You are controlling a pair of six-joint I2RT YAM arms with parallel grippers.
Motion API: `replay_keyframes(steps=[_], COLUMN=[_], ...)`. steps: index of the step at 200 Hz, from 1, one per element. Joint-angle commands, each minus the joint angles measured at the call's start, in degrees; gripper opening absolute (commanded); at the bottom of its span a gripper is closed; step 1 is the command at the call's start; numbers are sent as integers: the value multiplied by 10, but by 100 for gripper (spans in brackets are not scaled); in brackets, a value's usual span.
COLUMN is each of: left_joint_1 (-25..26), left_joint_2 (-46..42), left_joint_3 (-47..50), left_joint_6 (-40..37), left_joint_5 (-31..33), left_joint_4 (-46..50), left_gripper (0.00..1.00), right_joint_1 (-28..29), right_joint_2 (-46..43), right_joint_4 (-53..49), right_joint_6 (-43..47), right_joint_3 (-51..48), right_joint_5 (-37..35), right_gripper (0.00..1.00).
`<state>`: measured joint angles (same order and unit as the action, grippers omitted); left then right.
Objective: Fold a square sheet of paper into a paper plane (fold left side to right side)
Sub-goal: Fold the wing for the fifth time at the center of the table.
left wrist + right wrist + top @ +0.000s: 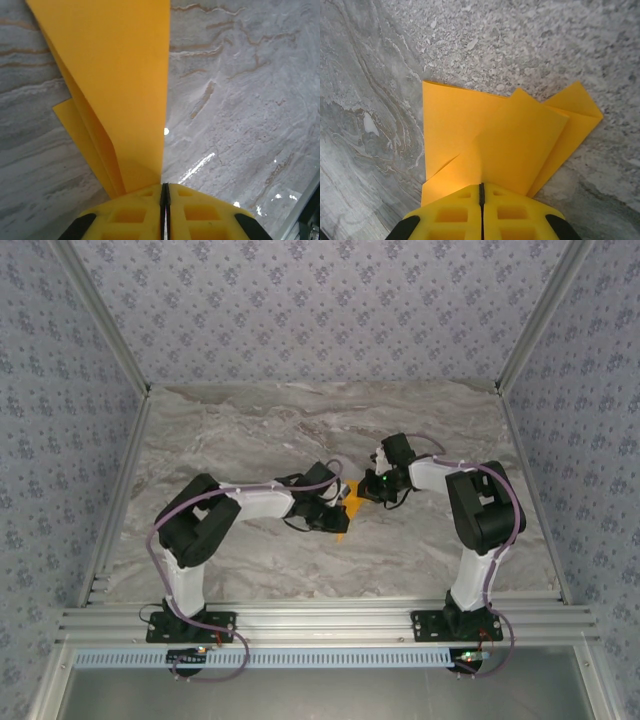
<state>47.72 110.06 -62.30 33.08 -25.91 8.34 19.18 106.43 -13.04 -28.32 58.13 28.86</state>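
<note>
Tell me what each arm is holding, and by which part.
Left fingers: nearly shut at the near end of the orange paper's raised flap, with no paper between them. Right fingers: shut at the paper's near edge; gripping or only pressing it cannot be told.

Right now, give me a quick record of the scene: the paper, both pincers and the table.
paper: orange-yellow, folded into overlapping layers, mid-table between the arms
left pincer: nearly shut at the edge of a raised flap
right pincer: shut, tips at the paper; pinching or pressing unclear
table: grey marble top
</note>
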Motion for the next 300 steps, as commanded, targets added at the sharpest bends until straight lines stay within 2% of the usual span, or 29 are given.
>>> replay_keyframes(steps=[1, 57, 94, 124, 175, 300], left_joint_1=[-2, -1, -1, -1, -1, -1], left_joint_2=[7, 8, 9, 10, 12, 14], left_joint_3=[33, 70, 74, 73, 73, 79], left_joint_6=[12, 24, 24, 24, 24, 22], left_joint_5=[17, 19, 20, 21, 19, 18], left_joint_4=[-11, -43, -52, -52, -51, -46], left_gripper=[7, 5, 4, 4, 4, 3], right_joint_1=[-3, -3, 22, 45, 62, 23], right_joint_2=[-16, -127, -175, -160, -112, -28], right_joint_4=[6, 92, 125, 165, 171, 110], right_joint_6=[10, 13, -4, -30, -28, 46], right_joint_3=[-32, -105, -167, -184, -160, -94], right_joint_5=[5, 41, 40, 44, 35, 5], right_gripper=[8, 6, 6, 6, 6, 5])
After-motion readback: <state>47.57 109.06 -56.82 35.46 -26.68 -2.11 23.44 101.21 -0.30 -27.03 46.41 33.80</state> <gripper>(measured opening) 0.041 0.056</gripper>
